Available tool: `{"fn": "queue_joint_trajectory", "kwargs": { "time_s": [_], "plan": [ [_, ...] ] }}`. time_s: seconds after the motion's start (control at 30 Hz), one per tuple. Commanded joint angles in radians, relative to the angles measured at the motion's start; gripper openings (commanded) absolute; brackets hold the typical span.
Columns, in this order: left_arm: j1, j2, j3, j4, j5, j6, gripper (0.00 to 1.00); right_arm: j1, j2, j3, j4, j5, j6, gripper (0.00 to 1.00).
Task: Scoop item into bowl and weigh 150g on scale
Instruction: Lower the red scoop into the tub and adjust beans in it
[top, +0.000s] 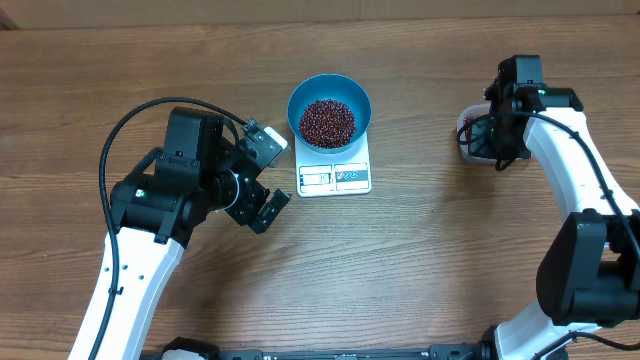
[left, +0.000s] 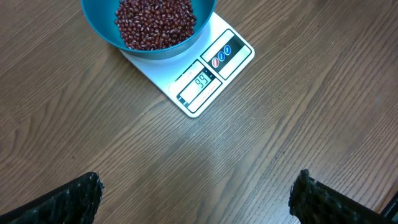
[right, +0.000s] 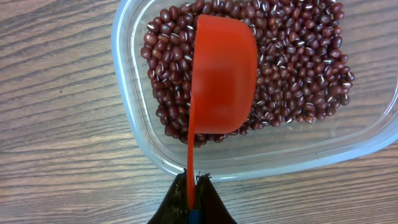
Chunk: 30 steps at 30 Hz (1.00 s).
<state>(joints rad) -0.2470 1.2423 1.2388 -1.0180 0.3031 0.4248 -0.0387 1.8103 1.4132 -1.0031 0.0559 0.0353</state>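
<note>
Overhead view first: the blue bowl sits on the far end of the white scale at mid-table, with a heap of dark red beans inside it. My left arm comes up from the near left corner and bends in toward the scale, with its wrist just to the left of it and not touching.

From the left wrist camera, the left gripper has its jaws spread as wide as they go and nothing between them. Only bare wooden table lies under it. The bowl and the scale's lit display are ahead of the fingertips and apart from them.

My right arm reaches up the right side of the table and hooks inward over the clear plastic tub, well apart from the scale. The right gripper is clamped tight on the thin handle of the red scoop. The scoop's cup is over the beans in the tub, rounded back toward the camera, handle running straight back to the fingers. I cannot tell whether the cup's rim is dug into the beans or just resting on them.
</note>
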Motion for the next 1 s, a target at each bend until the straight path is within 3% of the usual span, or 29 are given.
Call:
{"fn": "queue_joint_trajectory", "kwargs": {
  "time_s": [0.0,0.77,0.97],
  "plan": [
    [-0.002,0.007,0.026,0.001,0.001,0.001,1.00,-0.002,-0.002,0.000,0.003,-0.006,0.021,0.04],
    [-0.002,0.008,0.026,0.001,0.001,0.001,1.00,-0.002,-0.002,0.000,-0.003,-0.005,0.020,0.04],
    [-0.002,0.008,0.026,0.001,0.001,0.001,1.00,-0.002,-0.002,0.000,-0.058,0.103,0.020,0.04]
  ]
}}
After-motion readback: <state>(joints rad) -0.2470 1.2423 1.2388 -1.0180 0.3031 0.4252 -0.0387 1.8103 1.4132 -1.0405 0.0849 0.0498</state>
